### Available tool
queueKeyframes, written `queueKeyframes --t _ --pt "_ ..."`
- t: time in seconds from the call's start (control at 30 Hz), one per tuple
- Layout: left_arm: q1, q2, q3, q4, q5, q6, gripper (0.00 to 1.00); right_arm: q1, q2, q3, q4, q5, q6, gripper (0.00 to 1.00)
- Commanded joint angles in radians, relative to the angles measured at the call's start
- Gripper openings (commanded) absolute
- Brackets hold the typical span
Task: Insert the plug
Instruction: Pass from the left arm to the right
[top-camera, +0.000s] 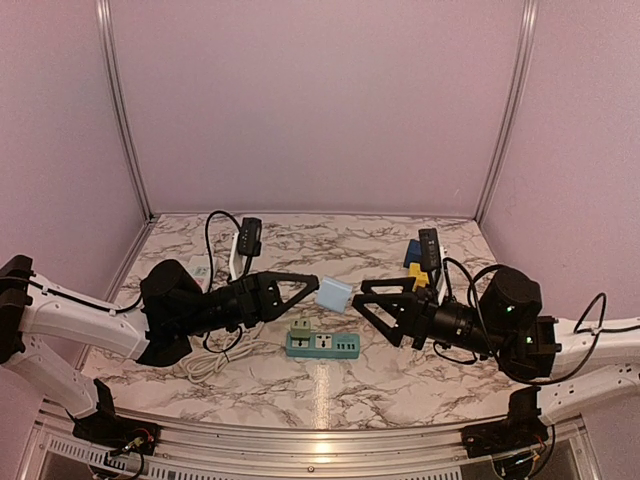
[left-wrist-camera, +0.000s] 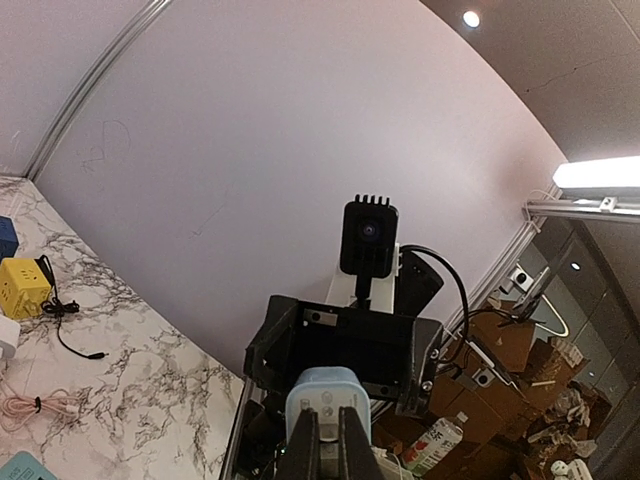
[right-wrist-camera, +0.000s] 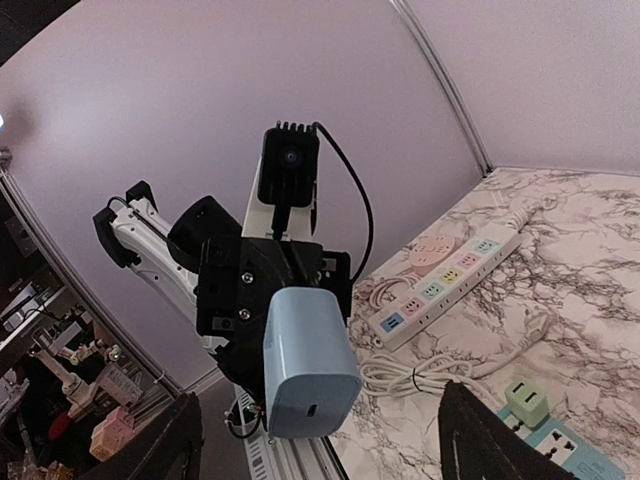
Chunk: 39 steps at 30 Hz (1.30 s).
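Marble-veined table (top-camera: 330, 235) and plain lilac walls (top-camera: 320, 100) surround the arms. The left end effector (top-camera: 314, 287) pinches a smooth, rounded pale-blue plug (top-camera: 333, 293) in the air near a flat teal power strip (top-camera: 322, 345). The right end effector (top-camera: 362, 298) faces the plug, fingers spread wide, just beside it.

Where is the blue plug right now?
In the top view, the blue plug is mid-scene, clamped in the left jaws, in the air near the teal socket block, between both arms.
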Motion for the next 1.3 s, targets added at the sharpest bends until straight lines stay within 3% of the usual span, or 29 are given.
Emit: queueKeyframes --t 0.0,0.2,0.93,1.27 --pt "-0.004 -0.022 -0.021 0.116 0.024 0.024 0.0 -0.011 0.07 0.024 0.104 -0.096 0.062 0.75" --pt "-0.007 -0.026 -0.028 0.126 0.032 0.029 0.0 -0.026 0.17 0.058 0.182 -0.189 0.092 0.6" --pt "-0.015 -0.052 -0.061 0.142 0.014 0.068 0.0 -0.064 0.28 0.079 0.344 -0.31 0.237 0.38" --pt "-0.037 -0.095 -0.075 0.059 -0.022 0.157 0.0 -0.068 0.329 0.082 0.404 -0.345 0.319 0.27"
